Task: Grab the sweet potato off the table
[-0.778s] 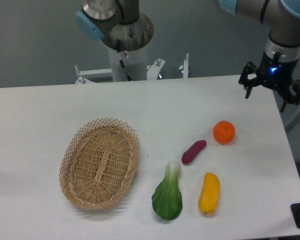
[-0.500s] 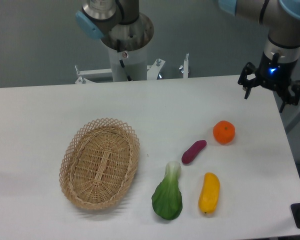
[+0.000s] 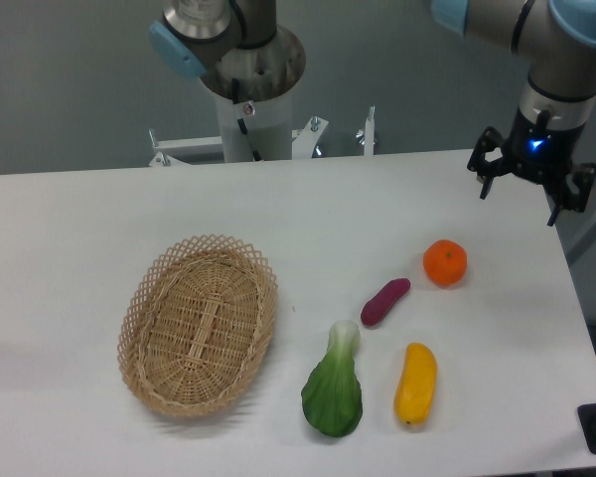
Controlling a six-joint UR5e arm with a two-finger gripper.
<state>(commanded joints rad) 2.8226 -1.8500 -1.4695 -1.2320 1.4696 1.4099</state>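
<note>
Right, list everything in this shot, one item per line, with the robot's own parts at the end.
sweet potato: 1, dark purple-magenta, lying on the table right of centre, below and left of the orange fruit
orange fruit: 1, orange, right part of the table
yellow vegetable: 1, yellow, near the front edge, below the sweet potato
leafy green: 1, green with a white stem, left of the yellow vegetable
basket: 1, tan wicker, oval, left of centre, nothing in it
table: 1, white, fills most of the view
robot base: 1, grey with a light blue cap, behind the far edge
gripper: 1, black, blue light lit, jaws open, over the far right corner, holding nothing
</note>
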